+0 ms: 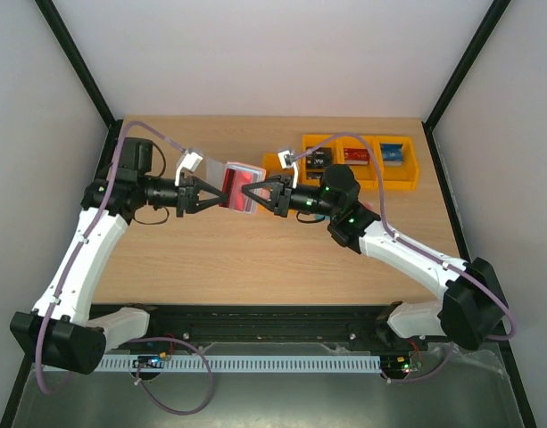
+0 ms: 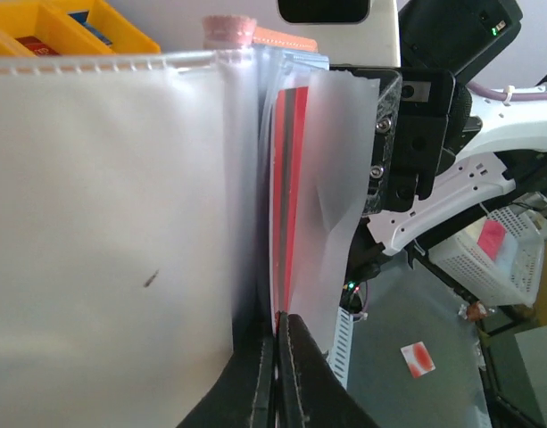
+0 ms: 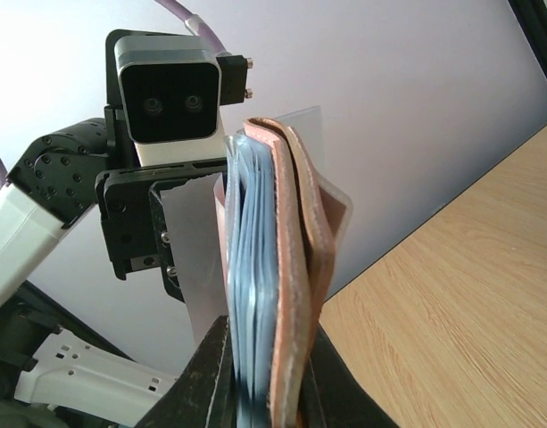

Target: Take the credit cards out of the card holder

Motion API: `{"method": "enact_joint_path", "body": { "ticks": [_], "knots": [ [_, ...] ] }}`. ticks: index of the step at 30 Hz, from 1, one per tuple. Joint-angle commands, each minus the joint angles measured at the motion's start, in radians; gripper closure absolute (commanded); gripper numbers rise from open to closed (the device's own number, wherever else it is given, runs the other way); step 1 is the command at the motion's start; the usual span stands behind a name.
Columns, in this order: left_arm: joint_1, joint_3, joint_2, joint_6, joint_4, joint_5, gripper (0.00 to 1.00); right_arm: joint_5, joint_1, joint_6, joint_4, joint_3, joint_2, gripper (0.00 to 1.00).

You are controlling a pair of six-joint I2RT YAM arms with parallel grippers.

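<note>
Above mid-table, holder [image 3: 298, 259] hangs. Left gripper [image 1: 212, 198] at 9 o'clock pinches the red card's bare edge; right gripper [image 1: 261, 195] at 3 o'clock clamps its leather. Opposed pull could tear sleeve — or slip.

The pinkish-brown leather card holder [image 3: 298, 250] is open and on edge above the table [image 1: 255, 259], over its far middle, with its clear plastic sleeves [image 2: 112, 223] fanned out. A red card [image 2: 286, 205] with a black stripe sits partly in one sleeve. The light blue-grey card [image 3: 251, 285] lies against the leather cover.
</note>
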Motion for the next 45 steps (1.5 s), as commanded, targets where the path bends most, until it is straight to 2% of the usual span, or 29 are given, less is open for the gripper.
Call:
{"method": "enact_joint_path", "body": {
  "ticks": [1, 7, 14, 16, 21, 25, 34, 39, 42, 45],
  "knots": [
    [-0.042, 0.012, 0.006, 0.026, -0.004, -0.006, 0.98, -0.031, 0.034, -0.017, 0.09, 0.024, -0.008, 0.98],
    [-0.006, 0.04, 0.006, 0.047, -0.024, -0.022, 0.98, -0.014, 0.034, -0.072, -0.002, 0.011, -0.039, 0.79],
    [0.029, 0.075, -0.001, 0.117, -0.09, -0.01, 0.98, 0.021, 0.033, -0.171, -0.12, 0.009, -0.086, 0.75],
    [0.037, 0.075, -0.003, 0.122, -0.096, -0.007, 0.98, 0.025, 0.034, -0.182, -0.138, 0.006, -0.098, 0.77],
    [0.055, 0.078, -0.005, 0.125, -0.101, -0.001, 0.98, 0.051, 0.033, -0.222, -0.204, 0.021, -0.117, 0.91],
    [0.084, 0.086, -0.013, 0.163, -0.134, 0.001, 0.98, 0.06, 0.015, -0.231, -0.236, 0.019, -0.135, 0.97],
    [0.148, 0.065, -0.02, 0.197, -0.159, 0.035, 0.98, 0.063, -0.023, -0.24, -0.289, 0.005, -0.177, 0.98],
    [0.177, 0.089, -0.019, 0.204, -0.164, -0.029, 0.98, 0.094, -0.024, -0.226, -0.349, 0.016, -0.163, 0.98],
    [0.208, 0.122, -0.006, 0.218, -0.17, -0.077, 0.98, 0.032, -0.024, -0.147, -0.378, 0.018, -0.115, 0.98],
    [0.213, 0.142, 0.006, 0.194, -0.129, -0.146, 0.98, 0.024, 0.005, -0.019, -0.33, -0.022, -0.052, 0.98]
  ]
}}
